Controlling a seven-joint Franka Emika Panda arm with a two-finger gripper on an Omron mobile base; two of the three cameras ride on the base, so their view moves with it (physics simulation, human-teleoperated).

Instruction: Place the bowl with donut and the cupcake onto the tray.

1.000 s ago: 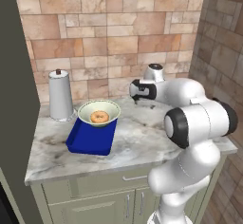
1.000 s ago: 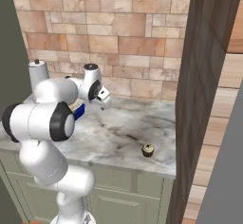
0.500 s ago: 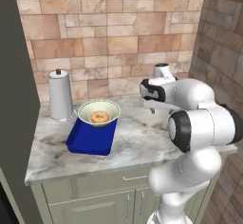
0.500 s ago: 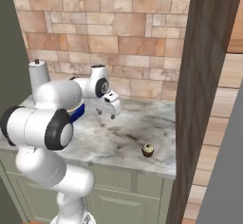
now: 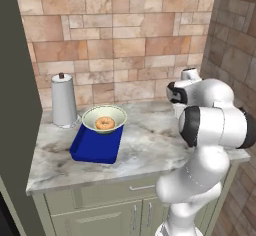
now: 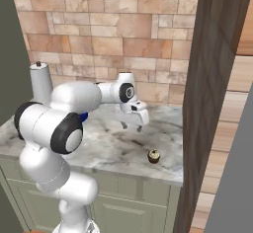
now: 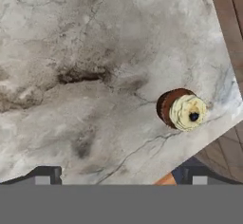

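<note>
Task state with one item delivered and one outstanding. Nearest the tool, the gripper (image 6: 136, 125) was held spread wide and empty above the marble counter (image 6: 108, 148), nothing being grasped between its parted fingertips (image 7: 47, 174). Just ahead of and below the tool, toward the counter's front edge and near the brown wooden panel (image 6: 207, 94), the cupcake (image 6: 154, 156) stood upright and untouched; its transfer was judged to be the remaining part of the task. Well apart from the tool, on the far side of the arm, the bowl (image 5: 104, 119) with the donut (image 5: 105, 123) inside it was seen resting on the far end of the tray (image 5: 97, 143), so that part of the task was judged complete. Farthest from the tool, just beside the tray, a paper towel roll (image 5: 64, 100) stood against the brick wall (image 5: 115, 35). The views were complementary. In the left base view the loaded tray was given in full, while the tool was masked by the arm's own links. In the right base view the tool and the cupcake were shown together, and their separation could be read. In the hand view the cupcake (image 7: 182, 110) was displayed from above, offset to one side of the tool's axis rather than between the fingertips, close to the counter edge; a further lateral approach and a descent were judged necessary before any grasp.
</note>
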